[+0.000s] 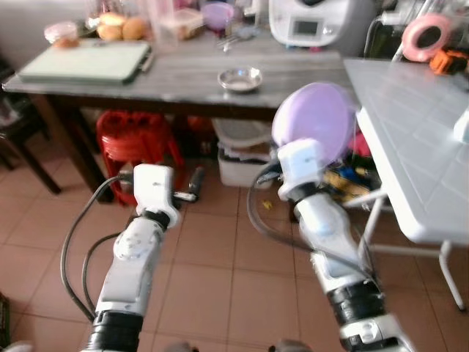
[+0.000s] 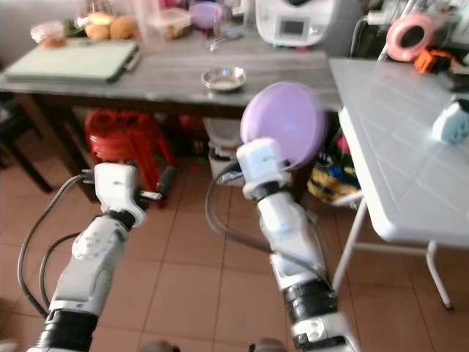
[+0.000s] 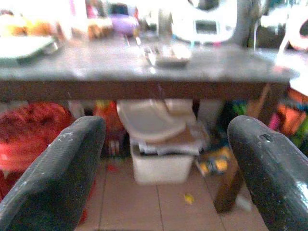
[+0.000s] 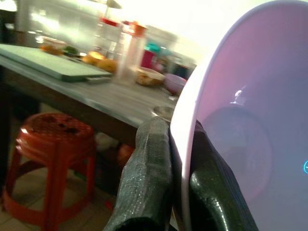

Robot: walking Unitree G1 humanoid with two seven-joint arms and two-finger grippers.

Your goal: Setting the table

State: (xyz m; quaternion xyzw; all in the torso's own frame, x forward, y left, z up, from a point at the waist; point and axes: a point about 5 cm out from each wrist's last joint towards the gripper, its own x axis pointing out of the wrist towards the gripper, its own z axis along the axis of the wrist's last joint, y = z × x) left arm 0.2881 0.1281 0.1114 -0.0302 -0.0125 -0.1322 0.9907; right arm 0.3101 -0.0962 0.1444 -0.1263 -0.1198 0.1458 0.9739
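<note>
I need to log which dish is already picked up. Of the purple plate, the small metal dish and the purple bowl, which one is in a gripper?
The purple plate, pinched upright by its rim in the right gripper; the other two sit on the wooden table.

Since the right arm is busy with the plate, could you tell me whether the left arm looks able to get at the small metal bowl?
Probably not yet: the open left pincer hangs in front of the table, short of the metal bowl.

Left pincer (image 3: 166, 159) agape, right pincer (image 4: 175, 192) seemingly clamped.
</note>
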